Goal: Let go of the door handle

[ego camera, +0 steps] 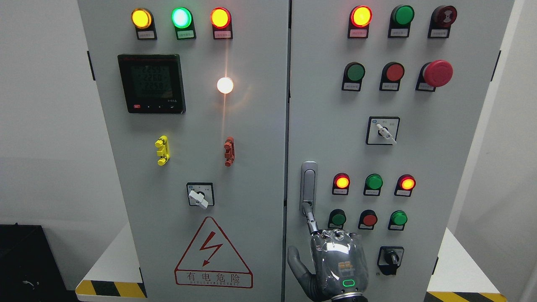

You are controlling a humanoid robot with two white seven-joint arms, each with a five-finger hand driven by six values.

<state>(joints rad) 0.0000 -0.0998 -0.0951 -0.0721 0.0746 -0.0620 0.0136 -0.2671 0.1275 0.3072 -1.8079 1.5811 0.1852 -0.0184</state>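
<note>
Reaching up from below, the right hand (337, 262) touches the door handle's (308, 184) lower end with one extended finger, grasping nothing.

The cabinet has two doors (251, 176). The left door carries three lit indicator lamps (181, 17) along the top, one white lamp (225, 85), one digital meter (151, 83), one yellow clip (162, 150), one red clip (229, 151), one rotary switch (200, 195) and one warning triangle (213, 253). The right door carries one handle (308, 184), one mushroom stop button (437, 73) and two rotary switches (384, 131). One robot hand (335, 260) shows.
</note>
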